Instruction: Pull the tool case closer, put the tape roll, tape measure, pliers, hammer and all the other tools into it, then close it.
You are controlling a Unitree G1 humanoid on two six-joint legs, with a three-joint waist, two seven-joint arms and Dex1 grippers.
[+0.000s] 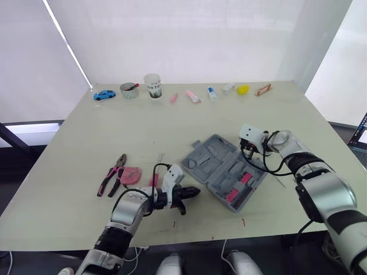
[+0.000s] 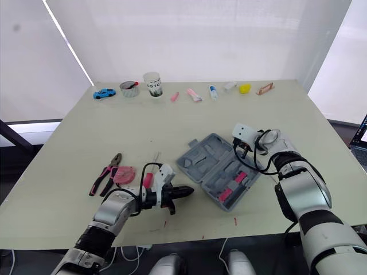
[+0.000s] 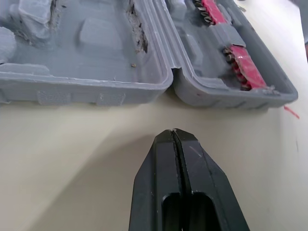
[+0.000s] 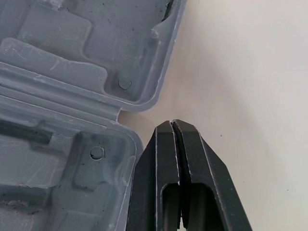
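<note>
Most of the bench (image 1: 86, 132) is lying bare, and the grey tool case (image 1: 209, 157) is sitting open and flat just past its middle, one half holding pink-red pieces, the other half empty. Both grippers are hovering at its edges with fingers pressed together and pinching nothing. The left gripper (image 3: 173, 131) is pointing at the near end of the hinge line, and the right gripper (image 4: 172, 122) is lying just beside the far end. Pulling from here is looking risky to me: closed fingers are getting no hold on the rim, so a drag could be slipping off, swivelling the case, or tipping the empty half shut before any tool is going in. The pliers (image 1: 113, 175) and the pink tape measure (image 1: 132, 175) are resting touching each other near the left forearm, well apart from the case, where a careless sweep could be knocking them away. Head views are laying out that whole arrangement. Wrist views are making plain the meeting fingertips and the strip of bare bench before the case wall, which is hard to judge from above.
</note>
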